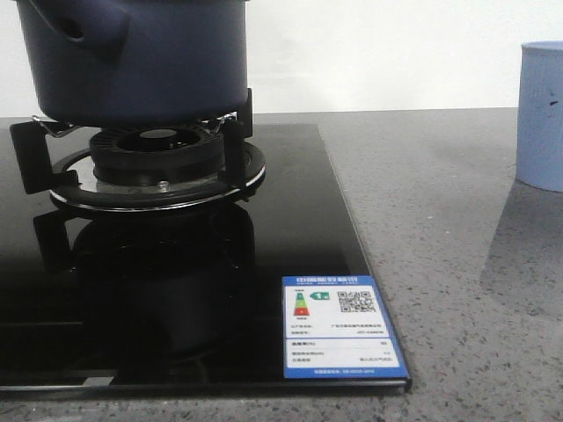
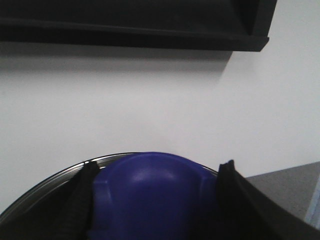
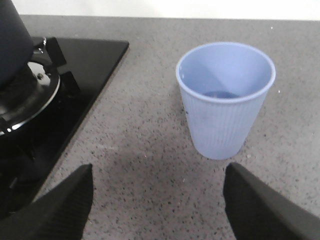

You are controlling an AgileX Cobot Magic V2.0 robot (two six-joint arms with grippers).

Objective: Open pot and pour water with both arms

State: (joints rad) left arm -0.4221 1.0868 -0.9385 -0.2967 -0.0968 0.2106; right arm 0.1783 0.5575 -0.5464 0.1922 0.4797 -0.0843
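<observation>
Nearest the front cam: energy-rating sticker (image 1: 341,327) on the near right corner of the black glass hob (image 1: 290,220); hob lies flat on the grey speckled counter (image 1: 457,264).

Pot (image 1: 141,61): dark navy, seated on the burner's pan supports (image 1: 158,163) at the far left of the hob; side handle w/ hole faces the cam's upper left; top of pot is cut off in the front view, so lid seating cannot be confirmed there.

Left gripper (image 2: 155,200): wrist view shows both fingers (image 2: 75,205) flanking a rounded blue knob (image 2: 150,195); a metal-edged rim curves beneath it, presumably the lid. Jaws sit wide, either side of the knob; actual clamping contact cannot be confirmed. Judgement: knob is the only pickup point on the lid, hence the straddling approach from the front.

Right gripper (image 3: 157,210): jaws spread wide, holding nothing; hovers over bare counter, aimed at the light blue cup (image 3: 225,100). Cup stands upright on the counter, right of the hob and apart from it; a little liquid appears to show at its bottom.

Status (judgement): opening step in hand; pour not yet begun. Right arm is staged by the cup so the pour can start once the lid clears. Risk: off-centre grip on the domed knob may slip.
</observation>
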